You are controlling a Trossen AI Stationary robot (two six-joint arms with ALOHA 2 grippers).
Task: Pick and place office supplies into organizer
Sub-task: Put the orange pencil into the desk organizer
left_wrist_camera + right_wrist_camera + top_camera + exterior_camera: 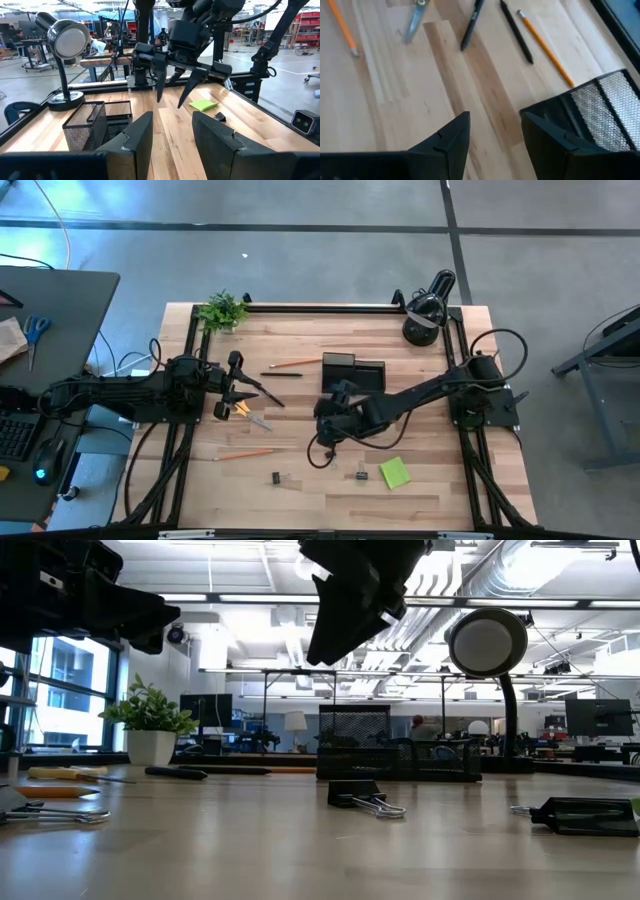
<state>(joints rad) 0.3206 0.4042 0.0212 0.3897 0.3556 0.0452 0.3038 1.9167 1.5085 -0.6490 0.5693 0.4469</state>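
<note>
The black mesh organizer [352, 370] stands at the table's far middle. My right gripper [322, 412] hangs open above the wood just in front of it, holding nothing; the left wrist view shows its fingers [161, 82] apart and empty. On the table lie an orange pencil [545, 47], two black pens [516, 31] [472, 25], yellow-handled scissors [250, 416], a second pencil [243, 453], three binder clips [277, 477] [360, 472] and a lime-green sticky pad [394, 472]. My left gripper [172, 145] waits open and level at the left, over the scissors.
A black domed lamp [425, 305] stands at the far right corner and a small green plant [222, 310] at the far left corner. Bare wood lies between the organizer and the sticky pad. A side desk with blue-handled scissors [35, 330] stands left of the table.
</note>
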